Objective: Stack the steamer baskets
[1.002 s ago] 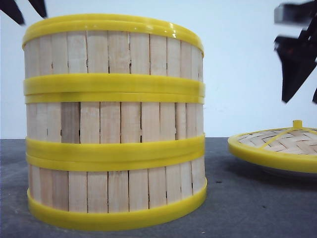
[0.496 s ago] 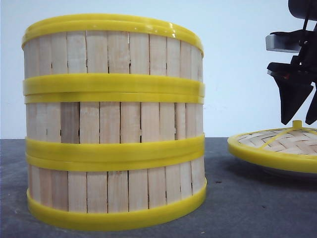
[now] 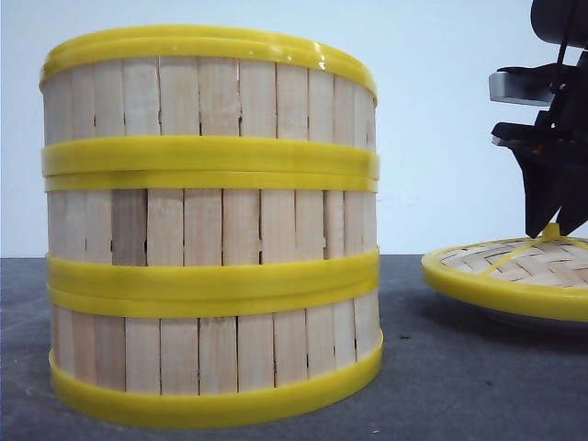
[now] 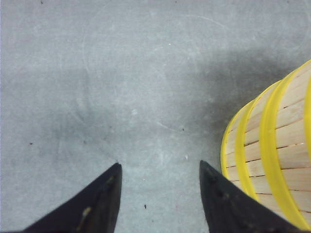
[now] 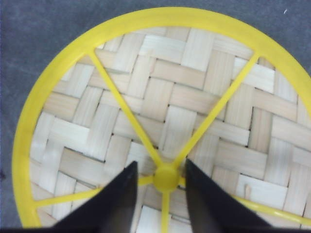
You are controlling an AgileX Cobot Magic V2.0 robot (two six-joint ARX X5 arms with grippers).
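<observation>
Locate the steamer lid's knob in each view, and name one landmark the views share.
Front view: the knob sits at the far right edge, atop the lid, between the right gripper's fingertips.
Left wrist view: not in it; only the basket stack and the table show.
Right wrist view: the knob is low at centre, between the fingers.
Shared landmark: the lid's yellow spokes meeting at the knob.

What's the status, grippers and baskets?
Right gripper open, fingers straddling lid knob. Left gripper open over bare table, empty. Steamer baskets stacked three high. Nothing in the way.
</observation>
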